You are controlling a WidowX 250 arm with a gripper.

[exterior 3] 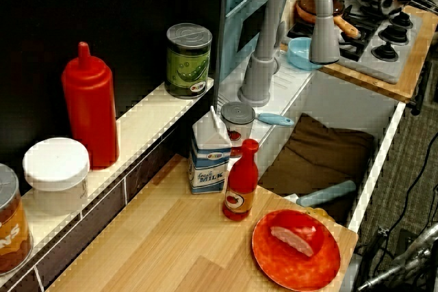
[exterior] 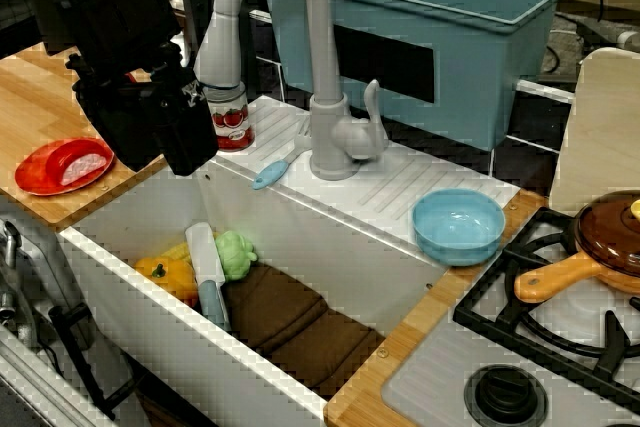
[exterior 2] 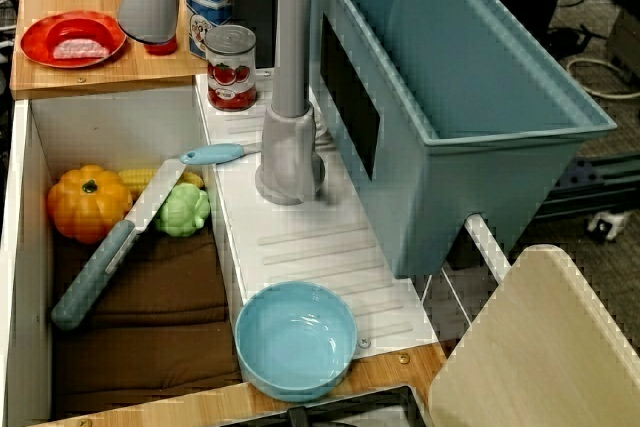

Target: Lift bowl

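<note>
A: Looking from the front of the counter, the black gripper [exterior: 150, 112] hangs over the sink's left end, well apart from the light-blue bowl [exterior: 459, 225]. Its fingers merge into one dark mass, so whether they are spread or closed cannot be told; nothing shows in them.

B: The bowl sits upright and empty on the white ribbed drainboard [exterior: 380, 192], beside the stove grate [exterior: 560, 297].

A: From above the sink, the bowl [exterior 2: 296, 339] rests at the drainboard's near end, partly over the sink edge. The gripper is out of frame.

B: From the shelf end, the faucet spout [exterior 3: 323, 35] hides part of the bowl [exterior 3: 298, 52].
</note>
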